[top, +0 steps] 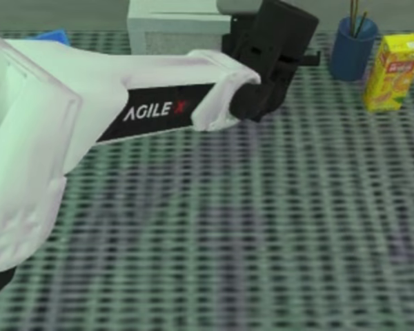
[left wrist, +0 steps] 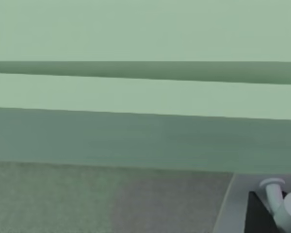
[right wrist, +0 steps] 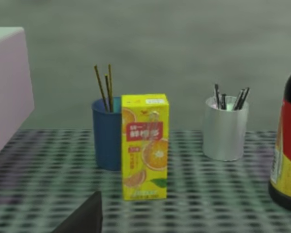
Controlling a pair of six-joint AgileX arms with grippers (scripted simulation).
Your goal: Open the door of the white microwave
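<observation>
The left arm [top: 90, 131] reaches across the table [top: 262, 241] to the white microwave [top: 176, 24] at the far edge, its left gripper [top: 272, 48] right against the oven's front; whether its fingers are open or closed I cannot tell. The door [left wrist: 145, 141] fills the left wrist view just ahead of that gripper. Beyond the gripper to the right stand a blue pencil cup [top: 352, 48] and, beside it, a yellow orange-juice carton [top: 395, 72].

Your left arm [top: 124, 117] stretches across from the top view's left toward the far edge, its black end effector [top: 276, 55] angled up and to the right in the picture
</observation>
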